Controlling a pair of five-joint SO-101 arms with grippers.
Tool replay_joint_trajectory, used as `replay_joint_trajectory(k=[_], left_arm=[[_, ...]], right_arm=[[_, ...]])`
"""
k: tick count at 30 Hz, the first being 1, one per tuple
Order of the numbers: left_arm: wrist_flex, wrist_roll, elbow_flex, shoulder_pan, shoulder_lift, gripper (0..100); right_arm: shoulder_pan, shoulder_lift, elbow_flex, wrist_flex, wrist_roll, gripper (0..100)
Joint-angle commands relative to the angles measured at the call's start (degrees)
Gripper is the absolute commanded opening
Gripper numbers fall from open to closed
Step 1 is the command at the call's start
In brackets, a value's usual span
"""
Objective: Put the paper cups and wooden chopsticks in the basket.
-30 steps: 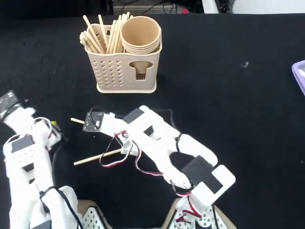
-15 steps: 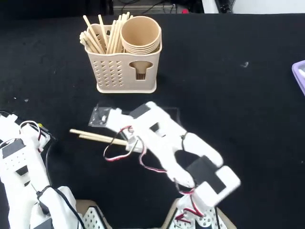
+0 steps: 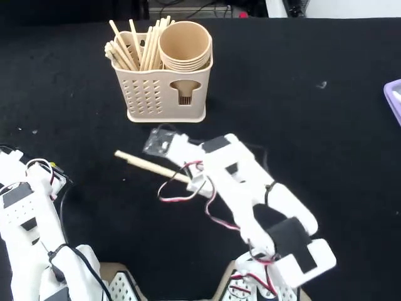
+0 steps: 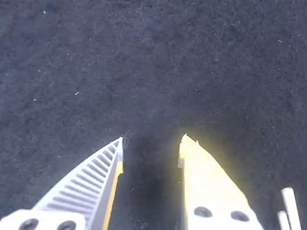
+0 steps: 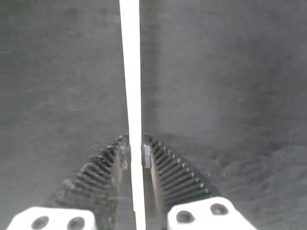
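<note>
Wooden chopstick (image 5: 130,72) sat pinched between the right gripper's (image 5: 135,141) toothed jaws, held over the cloth (image 3: 326,163) near the basket (image 3: 166,94). Judged best tipped end-down into the stick side, clear of the cups (image 3: 185,44). Meanwhile the left gripper (image 4: 151,143) stood spread over bare cloth. Single stick or pair: unclear, its rear end hidden.

Robotics lab bench: 2 arms (image 3: 244,182) (image 3: 25,213) (wiring exposed) on a black-clothed table (image 3: 326,157).

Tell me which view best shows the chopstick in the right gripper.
The right wrist view: the chopstick runs close-up between the right gripper's toothed jaws, shut on it. The high view shows its free end sticking out, in front of the basket.
</note>
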Motion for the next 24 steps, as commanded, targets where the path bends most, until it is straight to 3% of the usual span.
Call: replay_joint_trajectory(k=[1,7,9,19,24], left_arm=[[-0.88,0.35,-3.38,-0.22,-0.62,19],[-0.88,0.35,-3.38,-0.22,-0.62,19],[-0.88,0.35,-3.38,-0.22,-0.62,19],[-0.88,0.35,-3.30,-0.22,-0.62,19],[-0.88,0.35,-3.38,-0.22,-0.62,19]], right_arm=[[0.97,1.27,0.04,-1.58,0.53,1.7],[-3.60,3.56,-3.56,0.88,0.26,23.0],[-5.36,4.97,-5.41,0.53,-0.62,25.0],[-7.03,20.79,-21.85,1.76,-4.13,22.5],[-7.12,19.38,-23.08,5.36,-4.13,0.5]])
